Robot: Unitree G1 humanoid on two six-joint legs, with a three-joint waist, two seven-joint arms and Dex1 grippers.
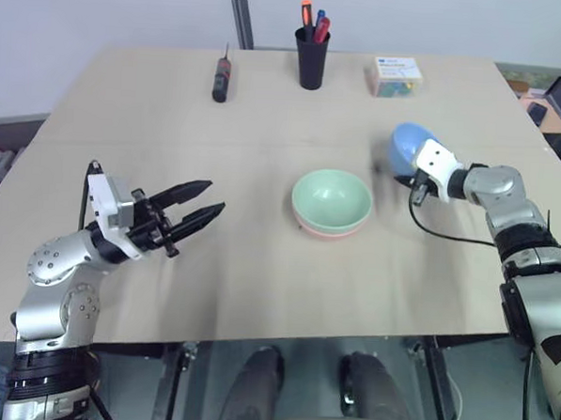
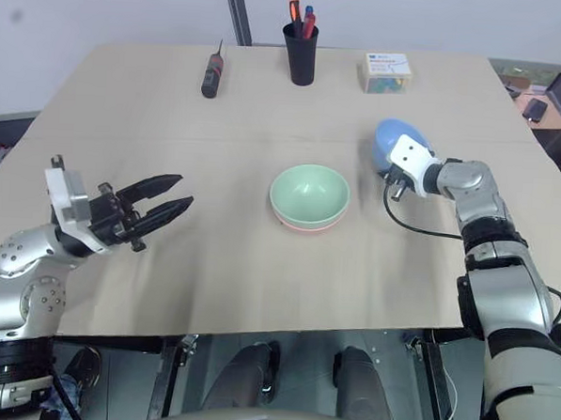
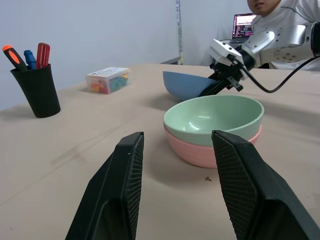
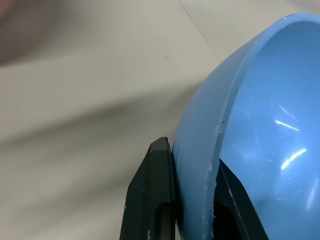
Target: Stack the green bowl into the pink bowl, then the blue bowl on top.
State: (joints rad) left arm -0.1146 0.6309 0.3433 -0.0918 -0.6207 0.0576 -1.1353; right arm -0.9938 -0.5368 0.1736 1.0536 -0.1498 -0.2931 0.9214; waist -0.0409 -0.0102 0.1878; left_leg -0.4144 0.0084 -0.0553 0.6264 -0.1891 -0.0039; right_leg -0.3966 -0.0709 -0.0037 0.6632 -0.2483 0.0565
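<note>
The green bowl (image 1: 332,198) sits nested inside the pink bowl (image 1: 328,234) at the middle of the table (image 1: 257,293); only a pink band shows under the green rim. To their right the blue bowl (image 1: 406,146) is held tilted above the table, with my right gripper (image 4: 192,160) shut on its rim, one finger on the outside wall and one inside. In the left wrist view the blue bowl (image 3: 187,84) hangs behind the green bowl (image 3: 212,117). My left gripper (image 1: 213,195) hovers over the table's left side, open and empty, pointing toward the stacked pair.
At the table's far edge stand a black cup of pens (image 1: 311,56), a screwdriver (image 1: 221,78) and a small box of coloured bits (image 1: 395,75). A person (image 3: 287,15) with a laptop (image 3: 242,25) sits beyond the table's right side. A black cable (image 1: 448,236) trails from my right wrist.
</note>
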